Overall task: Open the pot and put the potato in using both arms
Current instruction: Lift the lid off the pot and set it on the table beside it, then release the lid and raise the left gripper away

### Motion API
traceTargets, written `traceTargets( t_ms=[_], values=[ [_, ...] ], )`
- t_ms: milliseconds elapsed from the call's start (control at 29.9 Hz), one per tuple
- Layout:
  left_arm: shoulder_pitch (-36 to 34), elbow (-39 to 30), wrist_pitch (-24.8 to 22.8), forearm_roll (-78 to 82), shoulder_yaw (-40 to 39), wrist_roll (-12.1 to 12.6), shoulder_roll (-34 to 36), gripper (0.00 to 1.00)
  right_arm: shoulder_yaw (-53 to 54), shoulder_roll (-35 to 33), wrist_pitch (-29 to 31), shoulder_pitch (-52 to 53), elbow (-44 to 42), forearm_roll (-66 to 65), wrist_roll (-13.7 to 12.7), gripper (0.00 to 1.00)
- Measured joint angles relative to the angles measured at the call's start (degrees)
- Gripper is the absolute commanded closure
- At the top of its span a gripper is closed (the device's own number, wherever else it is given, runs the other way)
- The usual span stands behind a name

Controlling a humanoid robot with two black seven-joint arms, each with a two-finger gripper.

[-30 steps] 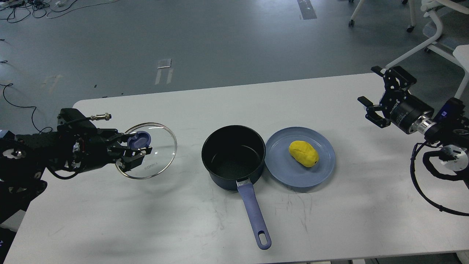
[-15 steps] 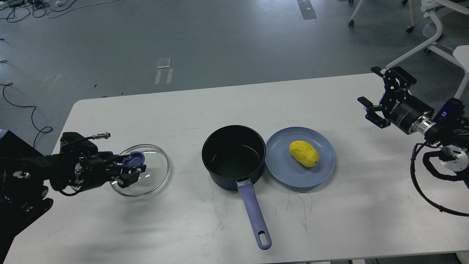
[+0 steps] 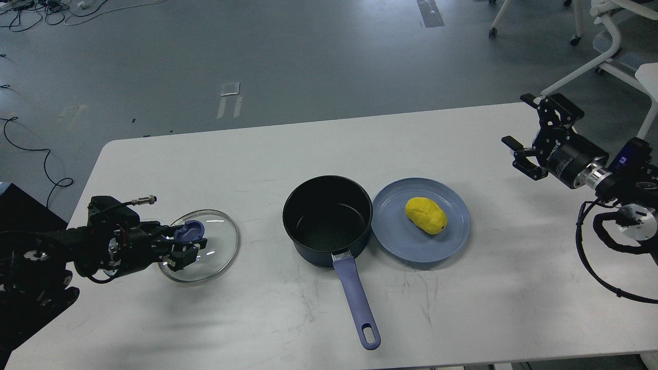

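- Seen from the robot's head, a white table (image 3: 267, 154) fills most of the view, with grey floor beyond it at 12 o'clock.
- No writing can be read for certain; small pale lettering on the body behind the right gripper (image 3: 532, 136) is too small to make out.
- At the centre stands a dark pot (image 3: 327, 218), open and with nothing visible inside, its blue handle (image 3: 356, 298) pointing toward 6 o'clock.
- Touching the pot at its 3 o'clock side is a blue plate (image 3: 396, 241), and the yellow potato (image 3: 425, 215) lies on it.
- Well apart from the pot, at its 9 o'clock, is the glass lid (image 3: 216, 246) with a metal rim and a blue knob (image 3: 191, 230).
- Whether the lid rests flat on the table or is just above it cannot be told.
- Reaching in from 9 o'clock, the left gripper (image 3: 186, 242) has its black fingers pinching the knob, one above it and one below.
- Much of the left arm is a dark mass cut off by the view's left edge.
- Far out at 3 o'clock, the right gripper hangs above the table's far right corner, its two fingers spread wide with nothing between them.
- Its arm and looping black cables run off the right edge.
- White chair legs at 1 o'clock and cables at 11 o'clock are cut off by the top edge.
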Motion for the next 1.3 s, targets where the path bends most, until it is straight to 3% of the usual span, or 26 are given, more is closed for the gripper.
traceTargets(
  t_ms=[301, 435, 702, 836, 970, 1137, 1304],
  values=[
    [-0.63, -2.2, -0.51, -12.07, -0.15, -0.52, -0.11, 0.02, -0.07, -0.1, 0.0, -0.07, 0.25, 0.01, 0.0, 0.0],
    [-4.02, -4.64, -1.78, -21.25, -0.94, -0.56, 0.0, 0.02, -0.09, -0.95, 0.0, 0.12, 0.6, 0.03, 0.0, 0.0],
    [-12.9, -6.52, -8.05, -60.5, -2.19, -0.57, -2.98, 0.02, -0.09, -1.66, 0.0, 0.13, 1.23, 0.04, 0.0, 0.0],
    [-12.33, -6.5, -8.23, -76.92, -6.2, -0.57, -6.34, 0.02, -0.19, -1.66, 0.0, 0.08, 1.25, 0.04, 0.0, 0.0],
    [-6.21, -6.35, -8.69, -83.78, -11.39, -0.51, -9.2, 0.02, -0.35, -1.62, 0.0, -0.09, 1.38, 0.04, 0.0, 0.0],
    [3.53, -5.83, -12.33, -85.18, -21.71, 3.11, -13.47, 0.02, -1.71, -2.08, 0.0, -0.23, 2.46, -0.15, 0.0, 0.0],
    [6.88, -5.71, -16.23, -84.86, -25.75, 7.95, -16.29, 0.02, -5.37, -6.6, 0.0, 2.3, 7.46, -1.65, 0.0, 0.0]
  ],
)
